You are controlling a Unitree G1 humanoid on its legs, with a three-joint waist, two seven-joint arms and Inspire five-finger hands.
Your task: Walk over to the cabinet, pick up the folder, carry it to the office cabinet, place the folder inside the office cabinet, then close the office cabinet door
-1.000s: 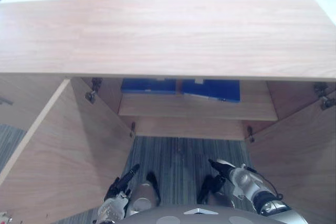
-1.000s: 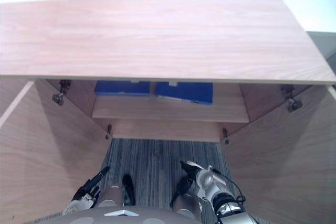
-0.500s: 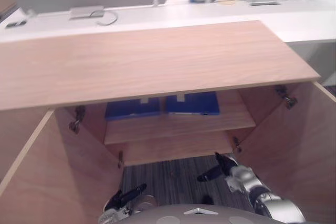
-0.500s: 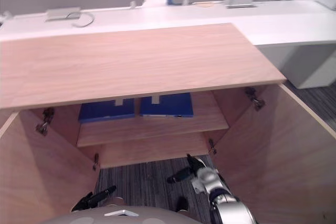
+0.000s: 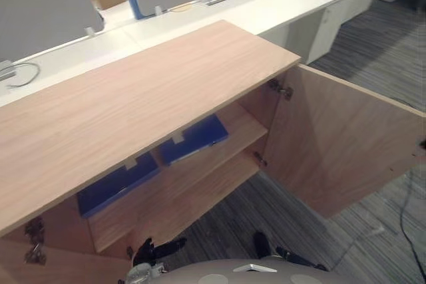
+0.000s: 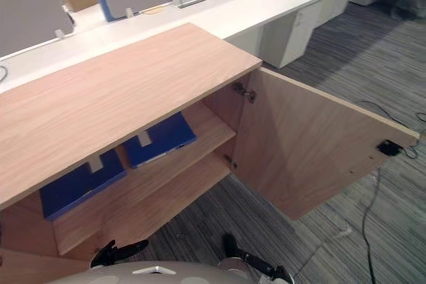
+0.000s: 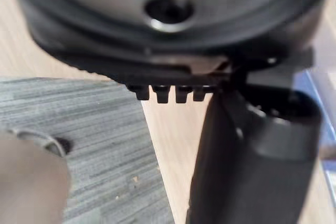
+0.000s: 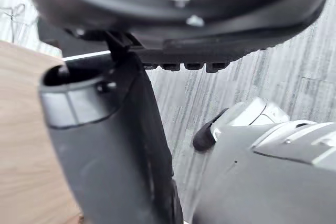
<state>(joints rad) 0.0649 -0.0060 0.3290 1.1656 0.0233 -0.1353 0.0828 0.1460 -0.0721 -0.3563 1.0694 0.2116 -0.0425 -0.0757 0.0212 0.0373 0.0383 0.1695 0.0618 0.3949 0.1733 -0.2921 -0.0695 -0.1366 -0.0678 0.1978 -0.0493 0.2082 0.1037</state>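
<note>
The wooden cabinet point(image 6: 120, 98) stands with its door point(image 6: 306, 144) wide open. Two blue folders lie flat, side by side, on the upper shelf point(image 6: 214, 122): one folder point(image 6: 160, 139) near the door and the other folder point(image 6: 78, 185) further away. The left hand point(image 5: 153, 251) hangs low over the grey carpet point(image 6: 319, 231), fingers straight and holding nothing. I cannot tell if the right hand point(image 8: 105, 145) is open or closed.
</note>
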